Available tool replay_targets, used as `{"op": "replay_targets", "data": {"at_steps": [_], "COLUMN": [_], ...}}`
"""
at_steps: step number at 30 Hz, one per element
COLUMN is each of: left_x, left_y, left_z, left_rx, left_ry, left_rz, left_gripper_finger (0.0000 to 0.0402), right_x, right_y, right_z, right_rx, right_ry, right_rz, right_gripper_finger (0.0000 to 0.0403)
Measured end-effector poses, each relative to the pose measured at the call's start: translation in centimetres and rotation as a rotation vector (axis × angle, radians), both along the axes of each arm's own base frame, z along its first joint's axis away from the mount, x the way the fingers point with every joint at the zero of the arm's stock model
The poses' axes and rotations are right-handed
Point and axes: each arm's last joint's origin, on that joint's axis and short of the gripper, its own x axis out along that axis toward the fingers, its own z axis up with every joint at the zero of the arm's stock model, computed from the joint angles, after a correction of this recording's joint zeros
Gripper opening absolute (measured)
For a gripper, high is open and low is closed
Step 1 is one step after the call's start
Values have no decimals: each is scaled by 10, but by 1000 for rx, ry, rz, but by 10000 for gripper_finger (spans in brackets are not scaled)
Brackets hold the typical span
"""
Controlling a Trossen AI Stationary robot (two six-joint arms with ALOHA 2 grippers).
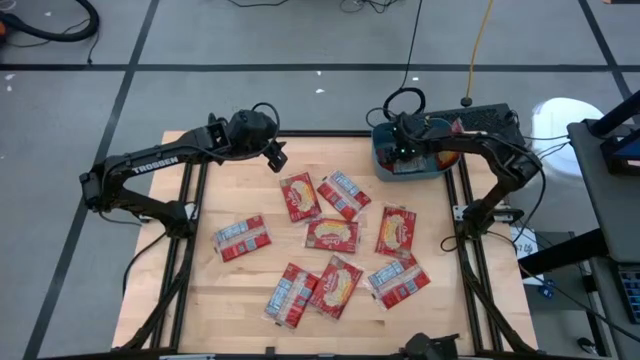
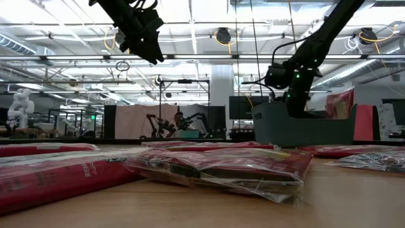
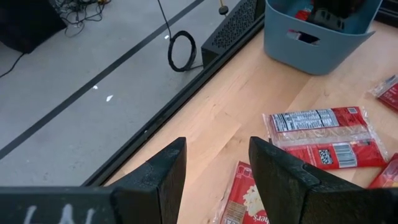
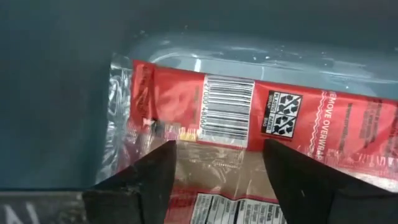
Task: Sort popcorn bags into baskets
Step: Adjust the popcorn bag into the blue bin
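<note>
Several red popcorn packets lie flat on the wooden table, among them one (image 1: 299, 196) nearest my left gripper and one label-side up (image 3: 323, 137). The teal bin (image 1: 380, 165) stands at the far right corner. My right gripper (image 1: 402, 150) reaches down into the bin (image 2: 304, 130), open, its fingers just over a red packet (image 4: 230, 109) that lies against the bin's wall (image 4: 56, 93). My left gripper (image 3: 217, 149) is open and hangs high over the table's far left part (image 1: 277, 157), above the packets and touching nothing. My right gripper is open over the packet in the bin, coming from above. Its fingertips (image 4: 155, 168) stand over the packet's middle; whether they touch it I cannot tell.
The table's far edge (image 3: 186, 106) runs right below my left gripper, with grey floor and a cable loop (image 3: 181, 51) beyond. A black perforated box (image 1: 490, 118) lies behind the bin. Bare wood lies along the table's near left part (image 1: 225, 295).
</note>
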Motion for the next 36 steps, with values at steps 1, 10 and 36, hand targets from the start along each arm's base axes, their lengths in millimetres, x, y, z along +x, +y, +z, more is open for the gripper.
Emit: {"op": "replay_targets", "data": {"at_steps": [1,10,36], "left_x": [0,-2,-10], "left_y": [0,0,13], "left_z": [0,-2,-3], "left_rx": [0,-8,-12], "left_ry": [1,22,48], "left_rz": [0,2,57], "left_gripper_finger": [179,179,179], "right_x": [1,6,3], "right_y": [0,3,7], "right_z": [-2,-5,18], "right_rx": [2,-31,-74], "right_ry": [8,69,-43], "right_rz": [9,39,-5], "right_gripper_finger": [227,137,0]}}
